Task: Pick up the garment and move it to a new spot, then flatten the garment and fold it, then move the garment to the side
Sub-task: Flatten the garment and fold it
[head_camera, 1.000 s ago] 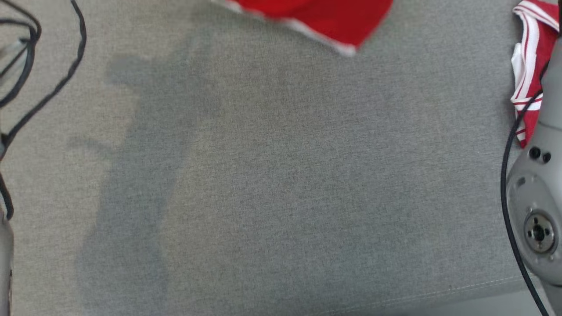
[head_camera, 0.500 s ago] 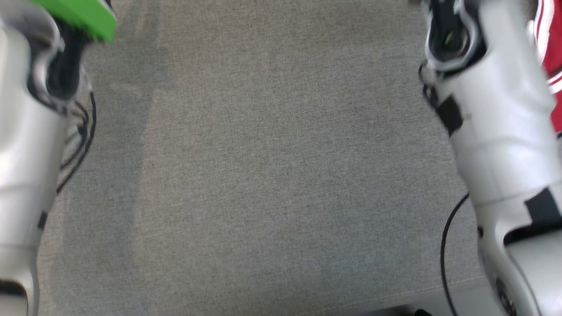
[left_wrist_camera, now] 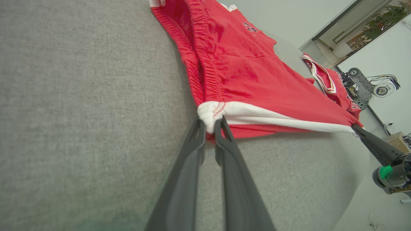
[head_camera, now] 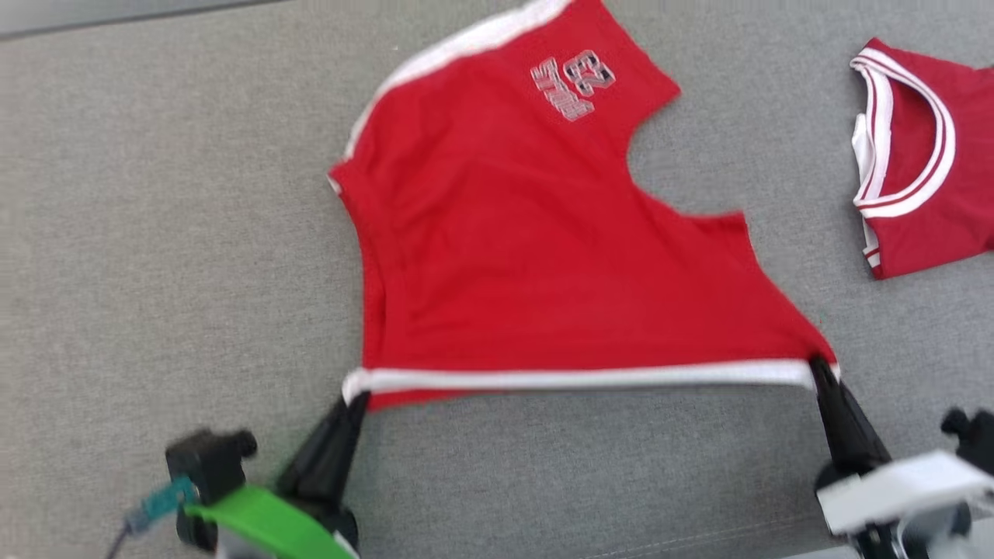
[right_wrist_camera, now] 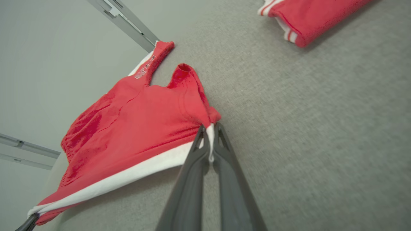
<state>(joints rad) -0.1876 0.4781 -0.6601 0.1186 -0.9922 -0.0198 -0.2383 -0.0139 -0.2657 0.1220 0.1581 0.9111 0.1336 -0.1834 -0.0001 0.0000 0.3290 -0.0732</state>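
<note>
Head camera has swung since a moment ago and now takes in the red shorts (head_camera: pixel 543 256), lying just beyond both grippers. Their white band (head_camera: pixel 582 378) is pinched at one end by the left gripper (head_camera: pixel 353 397) and at the other by the right gripper (head_camera: pixel 817 365).

a: underneath?
b: grey woven cloth (head_camera: pixel 155 233), flat and wide.
a: on its right side?
b: folded jersey (head_camera: pixel 932 178), red, collar striped white and red, facing up. lies flat on the cloth, cut off by the head view's edge.
a: beyond the cloth, from the left wrist?
b: pale wall (left_wrist_camera: pixel 289 19), green plant (left_wrist_camera: pixel 382 22) high in the corner, grey machine (left_wrist_camera: pixel 358 80) with round wheels, brown box (left_wrist_camera: pixel 396 139) near it, pale floor (left_wrist_camera: pixel 366 208) below.
a: from the right wrist?
b: same plain wall, with a grey rail (right_wrist_camera: pixel 128 22) slanting across.
</note>
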